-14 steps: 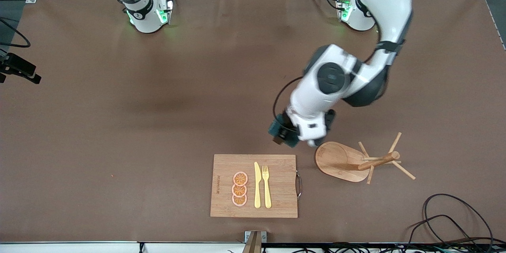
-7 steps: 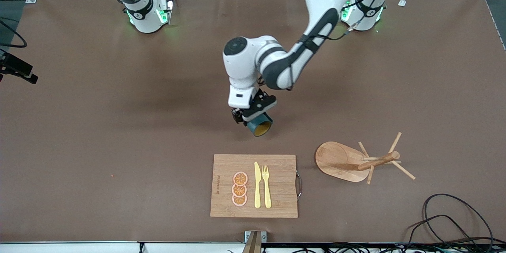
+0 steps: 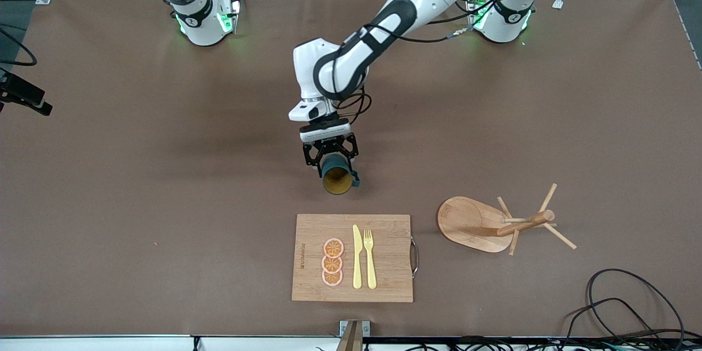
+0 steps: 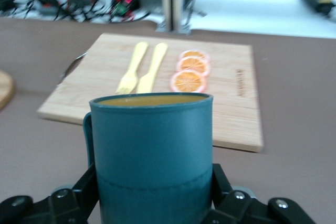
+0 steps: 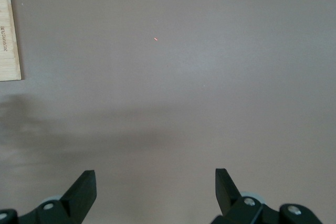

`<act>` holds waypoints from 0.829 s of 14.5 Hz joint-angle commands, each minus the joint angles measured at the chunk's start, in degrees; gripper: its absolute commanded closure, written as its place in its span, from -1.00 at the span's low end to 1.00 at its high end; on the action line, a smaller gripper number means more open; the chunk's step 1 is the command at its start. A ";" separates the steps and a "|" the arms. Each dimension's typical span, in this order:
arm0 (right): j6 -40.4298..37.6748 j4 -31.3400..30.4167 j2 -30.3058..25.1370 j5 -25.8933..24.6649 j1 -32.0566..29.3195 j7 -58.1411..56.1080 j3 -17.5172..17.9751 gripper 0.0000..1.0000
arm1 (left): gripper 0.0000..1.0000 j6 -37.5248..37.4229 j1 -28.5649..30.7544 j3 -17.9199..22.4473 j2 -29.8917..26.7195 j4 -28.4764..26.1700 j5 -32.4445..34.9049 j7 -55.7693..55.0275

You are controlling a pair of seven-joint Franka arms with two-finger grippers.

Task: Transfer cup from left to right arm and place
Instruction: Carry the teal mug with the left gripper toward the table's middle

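Note:
The cup (image 3: 337, 175), dark teal with a tan-yellow inside, hangs over the bare brown table beside the cutting board's edge. It lies on its side with its mouth toward the front camera. My left gripper (image 3: 330, 160) is shut on the cup's base end. In the left wrist view the cup (image 4: 152, 150) fills the space between the black fingers (image 4: 86, 184), its handle off to one side. My right gripper (image 5: 155, 187) just shows at the left edge of the front view. It is open and empty over bare table.
A bamboo cutting board (image 3: 384, 279) carries three orange slices (image 3: 333, 262), a yellow knife (image 3: 357, 256) and a fork (image 3: 369, 258). A wooden mug tree (image 3: 493, 225) stands toward the left arm's end. Cables (image 3: 620, 307) lie at the front corner.
The left arm has swung the cup from beside the mug tree to the middle of the table and turned its mouth toward the front camera. The grip has stayed shut.

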 commanded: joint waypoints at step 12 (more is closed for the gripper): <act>-0.16 -1.24 -1.33 -0.19 -0.21 0.56 0.15 -1.00 | -0.99 -6.90 -4.82 0.68 8.48 -3.68 27.93 -18.55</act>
